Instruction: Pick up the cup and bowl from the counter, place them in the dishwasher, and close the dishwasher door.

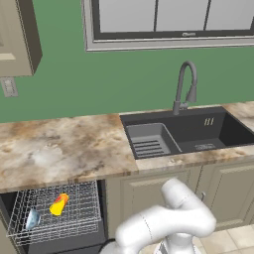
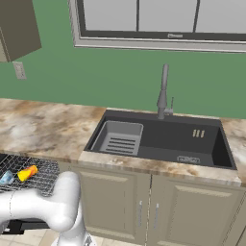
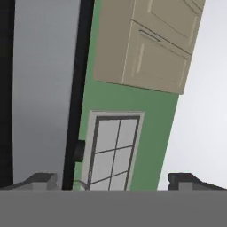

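Note:
The dishwasher's silver wire rack (image 1: 79, 198) is pulled out below the counter (image 1: 59, 149) at the lower left. In it the yellow cup (image 1: 58, 204) lies tilted, with the pale blue bowl (image 1: 32, 218) just to its left. The right base view also has the cup (image 2: 27, 173) and bowl (image 2: 6, 178) in the rack (image 2: 45, 175). My arm bends down low in front of the cabinets. In the hand view my gripper (image 3: 114, 181) is open, nothing between its fingertips (image 3: 42, 179). A flat grey panel with a dark edge (image 3: 44, 88), apparently the dishwasher door, stands close at that view's left.
A dark sink (image 1: 183, 131) with a grey faucet (image 1: 184, 87) is set in the counter to the right of the dishwasher. Beige cabinet doors (image 2: 139, 206) sit under the sink. A wall cabinet (image 1: 17, 34) hangs at the upper left, a window (image 1: 168, 20) above the sink.

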Robot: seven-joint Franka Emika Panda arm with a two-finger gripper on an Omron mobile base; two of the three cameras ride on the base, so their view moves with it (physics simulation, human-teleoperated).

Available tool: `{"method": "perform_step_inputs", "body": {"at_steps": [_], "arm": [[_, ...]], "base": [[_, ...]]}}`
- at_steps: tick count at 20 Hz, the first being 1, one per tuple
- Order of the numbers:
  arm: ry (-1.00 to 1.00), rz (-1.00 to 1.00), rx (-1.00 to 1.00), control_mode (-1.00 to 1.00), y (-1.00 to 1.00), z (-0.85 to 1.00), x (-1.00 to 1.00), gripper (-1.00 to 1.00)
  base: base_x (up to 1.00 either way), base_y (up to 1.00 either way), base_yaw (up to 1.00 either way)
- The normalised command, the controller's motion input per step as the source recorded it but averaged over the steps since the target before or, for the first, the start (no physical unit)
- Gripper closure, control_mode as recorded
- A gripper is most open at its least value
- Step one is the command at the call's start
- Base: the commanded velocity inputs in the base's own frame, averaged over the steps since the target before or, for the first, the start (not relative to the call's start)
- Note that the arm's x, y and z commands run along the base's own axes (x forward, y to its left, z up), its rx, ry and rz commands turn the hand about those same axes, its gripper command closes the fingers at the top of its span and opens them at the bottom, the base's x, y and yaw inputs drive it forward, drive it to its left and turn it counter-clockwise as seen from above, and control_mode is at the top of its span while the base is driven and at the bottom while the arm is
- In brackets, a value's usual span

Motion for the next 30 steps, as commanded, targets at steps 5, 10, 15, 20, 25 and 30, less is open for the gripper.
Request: {"method": "perform_step_inputs", "body": {"at_steps": [5, 10, 15, 20, 25, 30], "arm": [[-0.11, 0.02, 0.00, -1.00, 0.03, -0.26, 0.53, -1.00], [-0.05, 0.02, 0.00, -1.00, 0.27, -0.60, 0.44, -1.00], [-0.01, 0.00, 0.06, -1.00, 0.44, -0.64, 0.31, -1.00], [0.01, -0.02, 0.12, -1.00, 0.82, -0.85, 0.04, -1.00], [0.03, 0.00, 0.31, -1.00, 0.49, -0.63, 0.04, -1.00], [0.04, 0.01, 0.48, -1.00, 0.02, -0.29, 0.22, -1.00]], "base": [[0.00, 0.00, 0.00], [0.00, 0.00, 0.00], [0.00, 0.00, 0.00], [0.00, 0.00, 0.00], [0.00, 0.00, 0.00], [0.00, 0.00, 0.00]]}}
